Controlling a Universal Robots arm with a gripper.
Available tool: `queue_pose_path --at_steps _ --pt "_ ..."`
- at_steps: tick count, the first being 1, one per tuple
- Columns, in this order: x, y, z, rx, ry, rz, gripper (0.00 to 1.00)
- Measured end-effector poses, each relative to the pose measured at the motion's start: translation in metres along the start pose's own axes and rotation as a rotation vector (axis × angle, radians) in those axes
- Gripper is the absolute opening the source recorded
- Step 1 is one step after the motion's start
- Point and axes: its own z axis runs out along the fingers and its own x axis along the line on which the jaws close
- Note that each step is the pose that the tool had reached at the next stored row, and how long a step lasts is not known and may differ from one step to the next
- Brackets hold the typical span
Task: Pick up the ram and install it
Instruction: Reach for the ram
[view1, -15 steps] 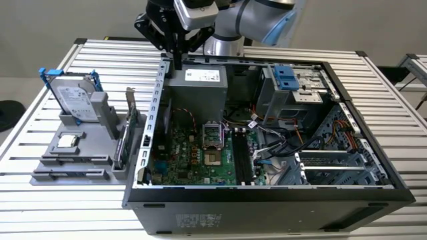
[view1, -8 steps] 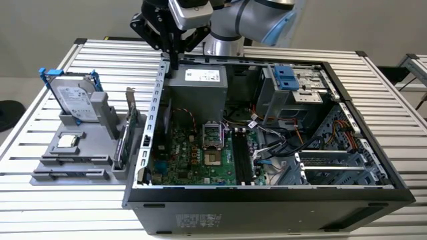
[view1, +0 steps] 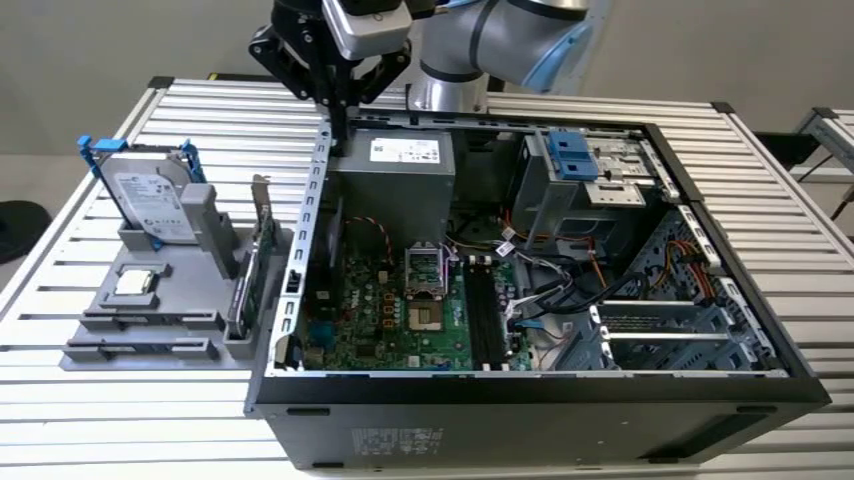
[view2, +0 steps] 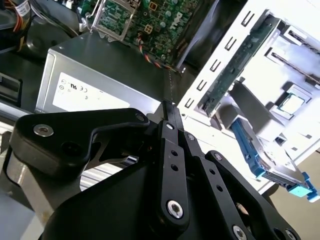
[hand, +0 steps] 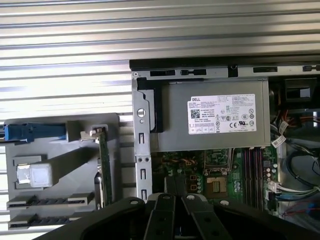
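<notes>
The ram's places are the low, long slots at the front of the grey holder (view1: 147, 320), at the exterior view's left, close beside a taller green card (view1: 266, 238). My gripper (view1: 340, 138) hangs above the far left corner of the open computer case (view1: 534, 385), over the case wall next to the power supply (view1: 394, 165). It is well behind the ram and apart from it. Both wrist views show the gripper (view2: 167, 106) (hand: 175, 181) shut, with its black fingers together and nothing between them. The dark memory slots (view1: 487, 320) (hand: 252, 170) lie on the motherboard.
The holder also carries a silver hard drive with blue rails (view1: 140, 195) and a square chip (view1: 134, 283). Inside the case are a processor socket (view1: 423, 275), cable bundles (view1: 561, 290) and a drive cage (view1: 587, 170). All of it rests on a slatted metal table (view1: 774, 200).
</notes>
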Motion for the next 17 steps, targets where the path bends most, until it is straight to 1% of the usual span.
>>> queue_pose_path --at_steps 17 --pt "0.0161 -0.0011 -0.0003 0.0 0.0 0.0 0.0"
